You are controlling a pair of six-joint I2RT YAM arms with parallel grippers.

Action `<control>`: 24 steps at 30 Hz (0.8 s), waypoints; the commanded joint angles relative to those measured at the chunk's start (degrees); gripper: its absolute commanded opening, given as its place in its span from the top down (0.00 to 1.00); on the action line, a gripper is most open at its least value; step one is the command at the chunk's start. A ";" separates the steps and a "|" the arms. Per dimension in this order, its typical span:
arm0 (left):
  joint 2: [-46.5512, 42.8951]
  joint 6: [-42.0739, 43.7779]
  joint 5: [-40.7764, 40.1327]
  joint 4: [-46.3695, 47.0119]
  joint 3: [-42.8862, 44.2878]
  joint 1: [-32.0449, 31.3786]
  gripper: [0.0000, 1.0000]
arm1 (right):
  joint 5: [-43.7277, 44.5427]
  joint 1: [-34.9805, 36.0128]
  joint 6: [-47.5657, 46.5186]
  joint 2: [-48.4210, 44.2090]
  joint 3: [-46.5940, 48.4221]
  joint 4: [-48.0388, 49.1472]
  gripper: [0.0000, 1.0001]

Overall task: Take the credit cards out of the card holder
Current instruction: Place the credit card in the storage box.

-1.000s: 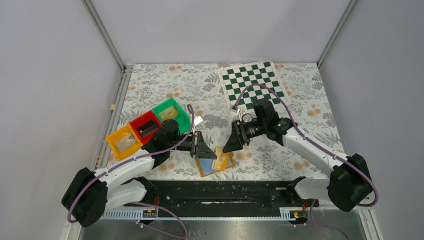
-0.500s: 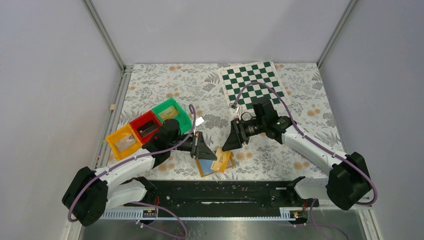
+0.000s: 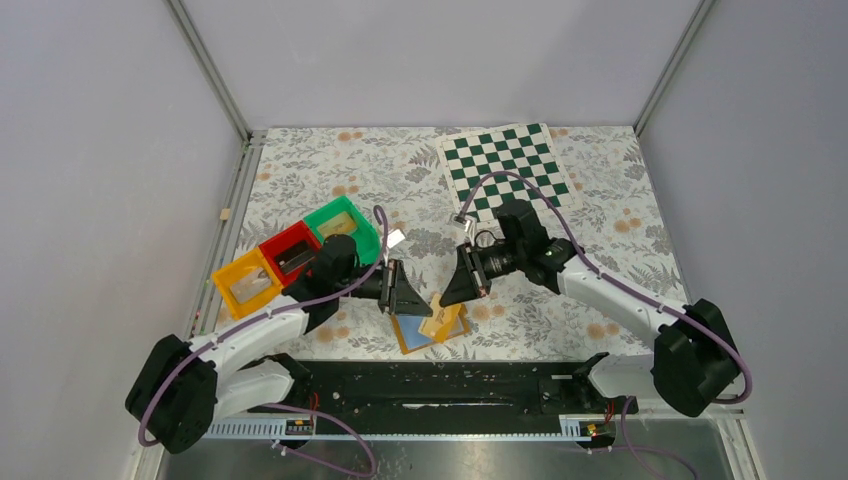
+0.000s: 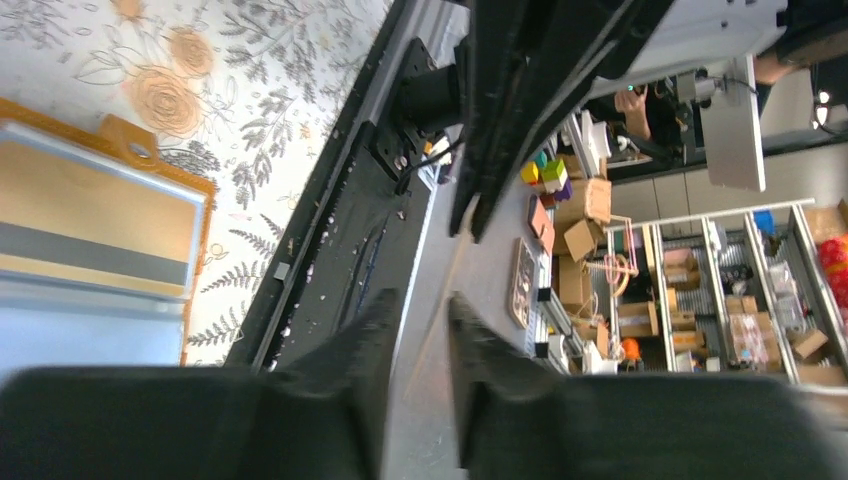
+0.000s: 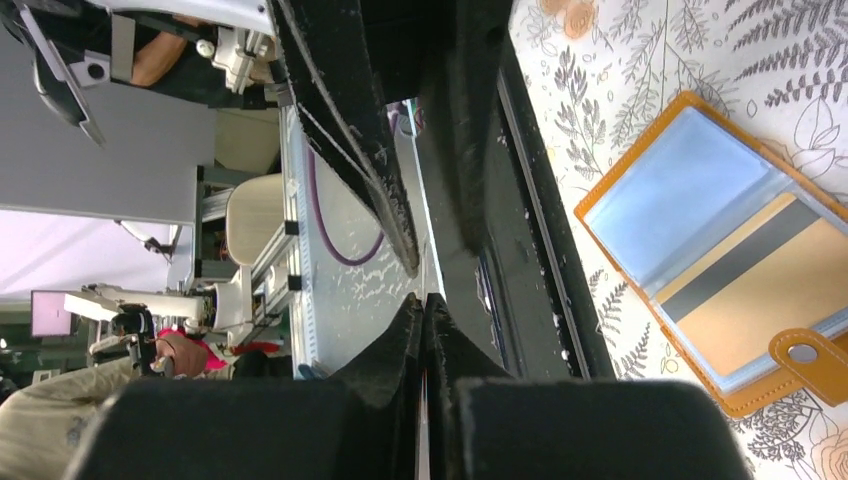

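Observation:
The card holder (image 3: 412, 332) lies open on the floral cloth near the front edge, orange-bordered and pale blue inside. A tan credit card with a grey stripe (image 5: 762, 300) sits in its sleeve, as the left wrist view (image 4: 90, 195) also shows. My left gripper (image 3: 420, 305) hovers over the holder's far edge. Its fingers (image 4: 372, 335) stand apart with the edge of a thin tan card between them. My right gripper (image 3: 450, 295) faces it tip to tip, just above the holder's far corner. Its fingers (image 5: 398, 340) are pressed together, with only a thin pale sliver between them.
Orange (image 3: 247, 282), red (image 3: 292, 255) and green (image 3: 343, 225) bins stand in a row at the left. A green-and-white chessboard (image 3: 505, 165) lies at the back right. The black base rail (image 3: 450, 385) runs along the near edge, close to the holder.
My left gripper's jaws have come apart. My right gripper's jaws have shut, and it has shifted slightly left toward the left gripper. The card holder has barely moved.

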 commanded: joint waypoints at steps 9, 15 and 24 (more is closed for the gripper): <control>-11.58 -6.36 -6.18 3.65 -2.62 11.11 0.48 | 17.16 -0.85 29.77 -5.92 -6.32 32.53 1.00; -14.96 -12.18 -7.73 11.07 -4.90 11.12 0.48 | 25.28 -0.87 36.11 -7.77 -10.00 40.47 1.00; -17.93 -16.83 -13.12 18.14 -8.51 11.19 0.53 | 30.47 -0.85 39.07 -9.77 -13.08 43.84 1.00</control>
